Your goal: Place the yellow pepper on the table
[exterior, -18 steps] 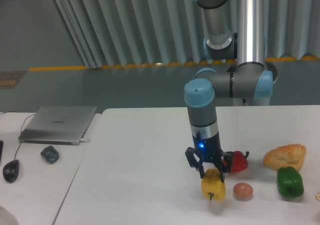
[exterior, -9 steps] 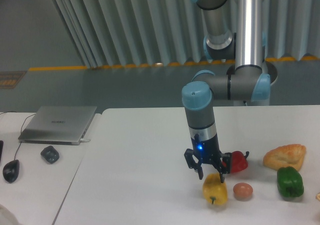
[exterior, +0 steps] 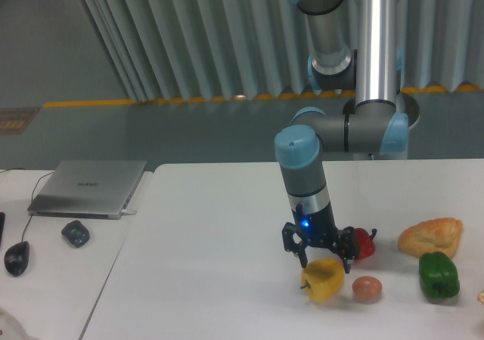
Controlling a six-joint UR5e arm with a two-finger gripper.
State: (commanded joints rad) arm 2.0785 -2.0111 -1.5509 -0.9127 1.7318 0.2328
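From the fixed camera, the yellow pepper (exterior: 324, 278) lies tipped on its side on the white table (exterior: 212, 279), its stem pointing left. The gripper (exterior: 324, 255) hangs just above it with its two fingers spread on either side of the pepper's top; they seem to stand clear of it, though contact is hard to judge from here. A small reddish round fruit (exterior: 367, 288) sits just beside the pepper, the red pepper (exterior: 362, 242) behind.
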